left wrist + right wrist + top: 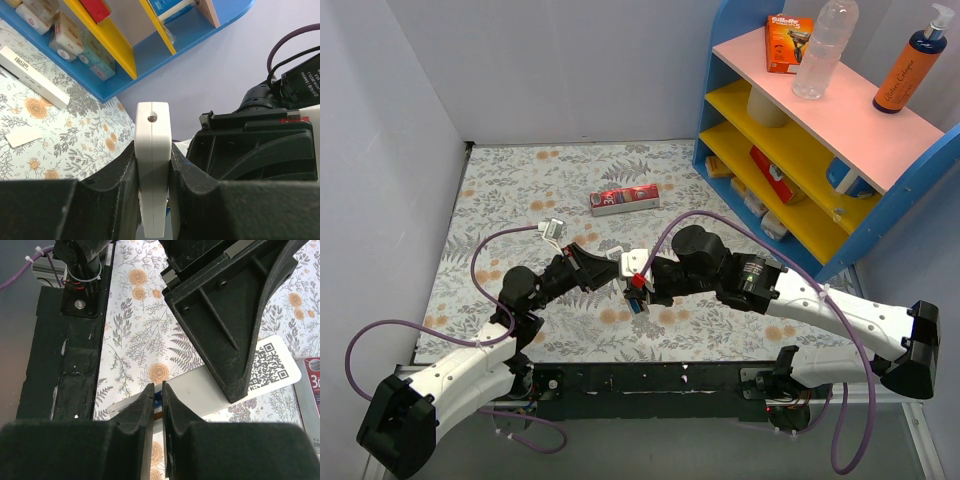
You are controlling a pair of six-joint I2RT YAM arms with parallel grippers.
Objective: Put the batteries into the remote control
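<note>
Clamped edge-on in the left gripper [153, 155], above the middle of the bench [520, 180]: the remote control [152, 130]. Pinched in the nearly closed right gripper [157, 389], at its edge: a blue battery [158, 399]. Bare bench toward the left edge; red carton [625, 200] toward the far edge.

Even, diffuse light fills all three views, bright and without harsh glare. In the top view only soft, faint shadows lie on the floral tabletop [520, 170]. In both wrist views the black jaws along the bottom edge look dark and slightly soft, while the background stays fairly sharp.
</note>
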